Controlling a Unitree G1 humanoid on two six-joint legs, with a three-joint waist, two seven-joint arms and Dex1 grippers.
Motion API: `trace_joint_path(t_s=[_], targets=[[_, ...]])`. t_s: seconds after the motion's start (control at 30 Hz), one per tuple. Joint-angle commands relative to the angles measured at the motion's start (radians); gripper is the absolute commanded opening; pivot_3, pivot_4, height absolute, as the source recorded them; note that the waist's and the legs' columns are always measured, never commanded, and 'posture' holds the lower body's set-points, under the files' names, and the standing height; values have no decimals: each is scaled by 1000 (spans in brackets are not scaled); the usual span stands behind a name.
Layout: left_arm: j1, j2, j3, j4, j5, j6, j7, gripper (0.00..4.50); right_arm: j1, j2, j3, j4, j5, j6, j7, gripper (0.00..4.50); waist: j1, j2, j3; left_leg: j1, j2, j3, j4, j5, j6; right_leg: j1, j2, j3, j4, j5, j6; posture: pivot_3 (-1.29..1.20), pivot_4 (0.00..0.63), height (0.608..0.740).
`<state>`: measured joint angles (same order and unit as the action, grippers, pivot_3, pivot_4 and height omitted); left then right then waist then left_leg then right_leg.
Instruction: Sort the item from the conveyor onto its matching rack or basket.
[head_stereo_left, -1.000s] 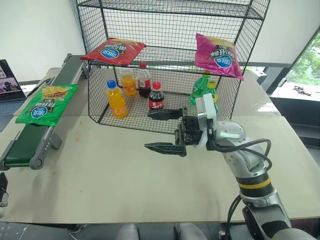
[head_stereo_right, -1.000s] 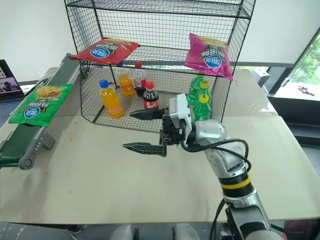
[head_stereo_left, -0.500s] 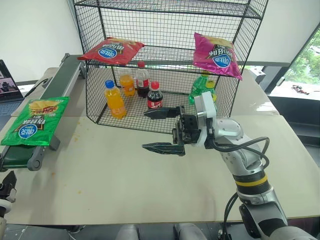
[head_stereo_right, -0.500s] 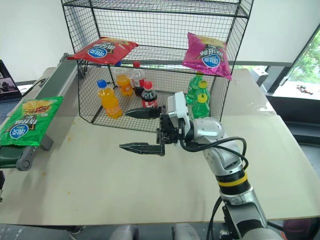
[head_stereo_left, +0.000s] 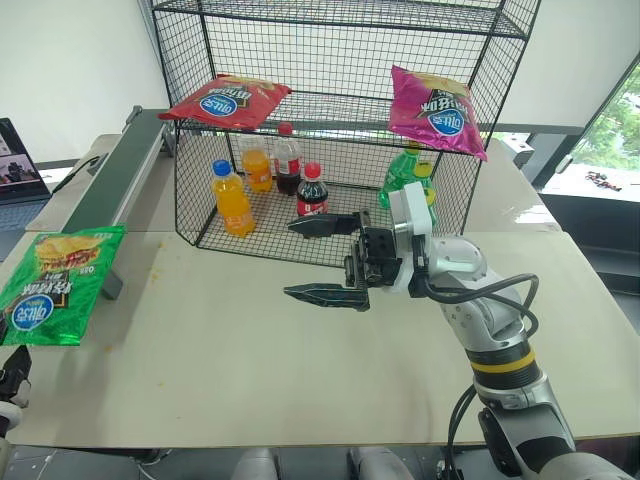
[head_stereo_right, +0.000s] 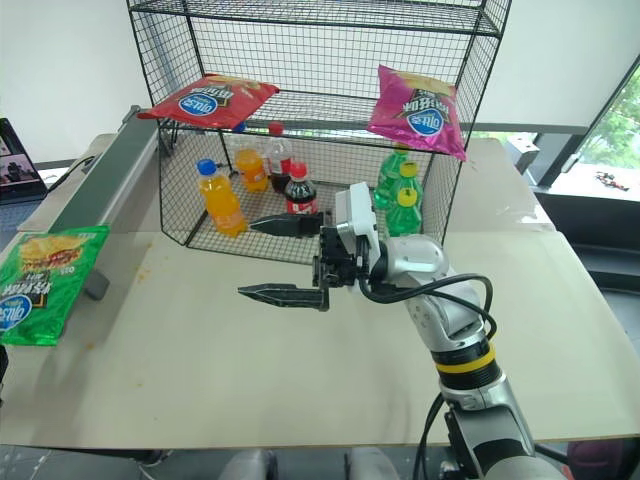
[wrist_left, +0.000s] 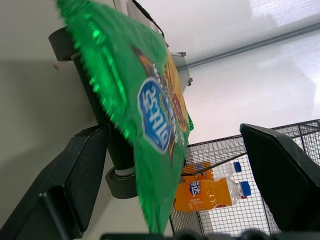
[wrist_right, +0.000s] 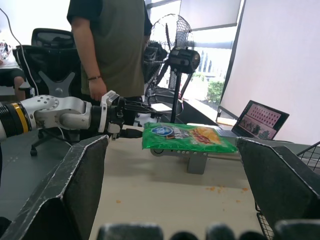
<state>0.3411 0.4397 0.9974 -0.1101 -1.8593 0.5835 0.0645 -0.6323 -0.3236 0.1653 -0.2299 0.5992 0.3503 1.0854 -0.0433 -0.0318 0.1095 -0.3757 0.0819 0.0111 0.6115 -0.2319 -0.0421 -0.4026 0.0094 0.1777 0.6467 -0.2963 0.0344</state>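
Left gripper (wrist_right: 131, 111): fingers spread wide, just short of the green crisp bag (head_stereo_left: 52, 282).
Right gripper (head_stereo_left: 330, 258): spread, holding nothing, before the rack (head_stereo_left: 340, 110).
Bag: overhanging the conveyor (head_stereo_left: 120, 170) end, seemingly unsupported.

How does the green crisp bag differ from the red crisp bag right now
The green crisp bag lies at the near end of the conveyor, overhanging its end roller; the red crisp bag lies on a middle tier of the black wire rack. The green bag sits low, at table level, while the red one is raised above the drink bottles. Both lie flat, logo up, with a blue oval logo, and neither is held.
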Motion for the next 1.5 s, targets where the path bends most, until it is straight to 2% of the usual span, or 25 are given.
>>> trace_joint_path(t_s=[0.03, 0.1, 0.13, 0.2, 0.43, 0.53, 0.67, 0.73, 0.8, 0.9, 1.0, 1.13, 1.2, 1.33, 1.4, 1.5], targets=[[16, 17, 22, 1, 35, -8, -33, 4437, -19, 10, -16, -31, 10, -21, -7, 4500, -1, 0, 0, 0, 0, 0, 0, 0, 0, 0, 0, 0, 0, 0, 0, 0, 150, 738], [17, 16, 25, 9, 50, -13, -41, 4437, -22, 13, -17, -28, 10, -20, -10, 4500, 0, 0, 0, 0, 0, 0, 0, 0, 0, 0, 0, 0, 0, 0, 0, 0, 150, 738], [17, 16, 27, 12, 52, -12, -46, 3883, -23, 14, -17, -27, 11, -20, -12, 4500, 0, 0, 0, 0, 0, 0, 0, 0, 0, 0, 0, 0, 0, 0, 0, 0, 150, 738], [18, 21, 27, 17, 59, -5, -58, 3209, -25, 15, -19, -25, 11, -19, -14, 4500, 0, 0, 0, 0, 0, 0, 0, 0, 0, 0, 0, 0, 0, 0, 0, 0, 150, 738], [-9, 49, 36, 3, 43, -7, -59, 28, -23, 19, -33, -25, 0, -10, -57, 4500, 0, 0, 0, -1, 0, 0, 0, 0, 0, -1, 0, 0, 0, 0, 0, 0, 150, 738], [-33, 66, 31, -73, 1, -5, -32, 28, -4, 21, -57, -44, -1, 4, -130, 4500, 1, 0, 0, -2, 0, -1, 0, 0, 0, -1, 0, -1, 0, 0, 0, 0, 150, 738], [-96, 155, -8, -204, -82, 22, 1, 28, 54, 15, -111, -108, -7, 32, -267, 4500, 7, 0, 0, -5, 0, -5, 0, 1, -2, -2, 0, -4, 0, 0, 0, 0, 150, 738], [-188, 206, -51, -250, -111, 35, 20, 28, 96, 14, -137, -149, -25, 42, -346, 4500, 15, 0, 0, -6, 0, -7, 0, 2, -4, -2, 0, -5, 0, 0, 0, 0, 150, 738], [-331, 239, -162, -299, -113, 63, 37, 28, 150, 26, -158, -203, -57, 43, -446, 4500, 28, 0, 0, -7, -1, -8, 0, 3, -6, -1, -1, -6, -1, 0, 0, 0, 150, 738], [-483, 235, -274, -312, -113, 103, 48, 28, 203, 42, -152, -265, -89, 52, -536, 4500, 28, 2, 1, -7, -2, -8, 1, 4, -7, -1, -1, -6, -1, 1, 1, 0, 150, 738], [-729, 192, -434, -247, -113, 140, 66, 28, 252, 66, -149, -329, -137, 40, -633, 4500, 27, 3, 1, -7, -2, -9, -1, 4, -7, -2, -1, -6, 0, 1, 1, 0, 150, 738], [-1062, 93, -617, -72, -113, 191, 45, 28, 284, 87, -187, -396, -216, 14, -754, 4500, 30, 3, 1, -9, -2, -13, -1, 5, -8, -2, 1, -7, 0, 1, 0, 0, 150, 738], [-1200, 46, -685, 47, -76, 208, -32, 28, 285, 89, -199, -420, -245, 9, -796, 4500, 30, 3, 1, -10, -3, -13, 1, 5, -8, -1, 0, -7, -1, 1, 1, 0, 150, 738], [-1458, -65, -781, 360, 175, 179, -298, 28, 292, 97, -203, -461, -282, 14, -853, 4500, 32, 3, 1, -10, -5, -14, 2, 5, -8, -1, 0, -7, -2, 1, 1, 0, 150, 738], [-1564, -131, -806, 542, 345, 61, -406, 28, 297, 101, -199, -477, -295, 19, -874, 4500, 31, 4, 1, -10, -6, -15, 1, 5, -7, -1, 0, -8, -3, 1, 1, 0, 150, 738], [-1651, -213, -799, 766, 511, -65, -517, 28, 299, 110, -191, -487, -311, 20, -897, 4500, 26, 4, 1, -10, -6, -15, 0, 5, -7, 0, 0, -7, -5, 1, 1, 0, 150, 738]])
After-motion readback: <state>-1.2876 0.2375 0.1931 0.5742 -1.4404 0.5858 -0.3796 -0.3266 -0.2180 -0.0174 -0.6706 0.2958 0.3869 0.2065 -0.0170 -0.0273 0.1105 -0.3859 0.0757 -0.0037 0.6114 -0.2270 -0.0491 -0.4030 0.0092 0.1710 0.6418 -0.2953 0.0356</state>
